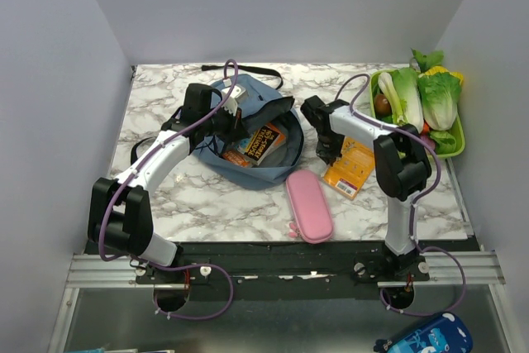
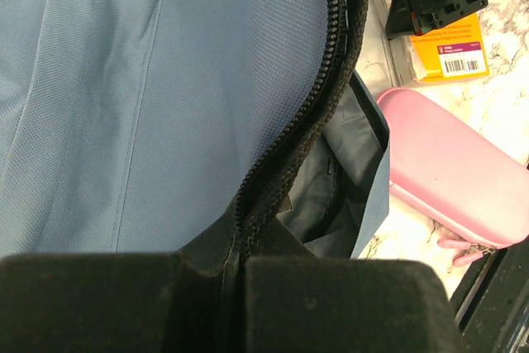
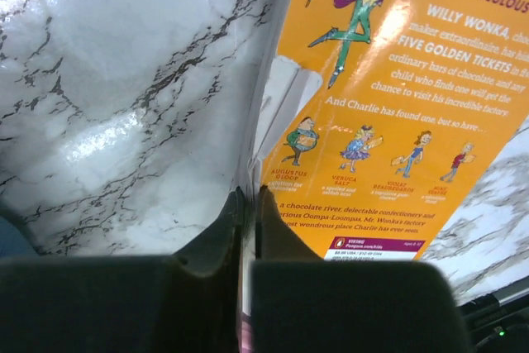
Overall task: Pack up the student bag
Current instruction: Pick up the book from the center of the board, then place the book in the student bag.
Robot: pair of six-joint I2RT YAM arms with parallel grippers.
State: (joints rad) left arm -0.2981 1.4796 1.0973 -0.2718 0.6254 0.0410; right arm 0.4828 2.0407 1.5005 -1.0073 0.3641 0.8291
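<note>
Now: left pincer clamped shut on the zip edge of the backpack, lifting its mouth open. Backpack lies mid-desk, toward the far left, with a paperback inside. Right pincer closed on the left edge of an orange book lying just right of the backpack. Pink case just beside the backpack's near rim. Bare marble near left. Vegetable tray hugs the far right corner.

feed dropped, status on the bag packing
Left gripper shut on bag, at zipper edge. Right gripper shut on orange book, outside bag. Pink case beside opening.
</note>
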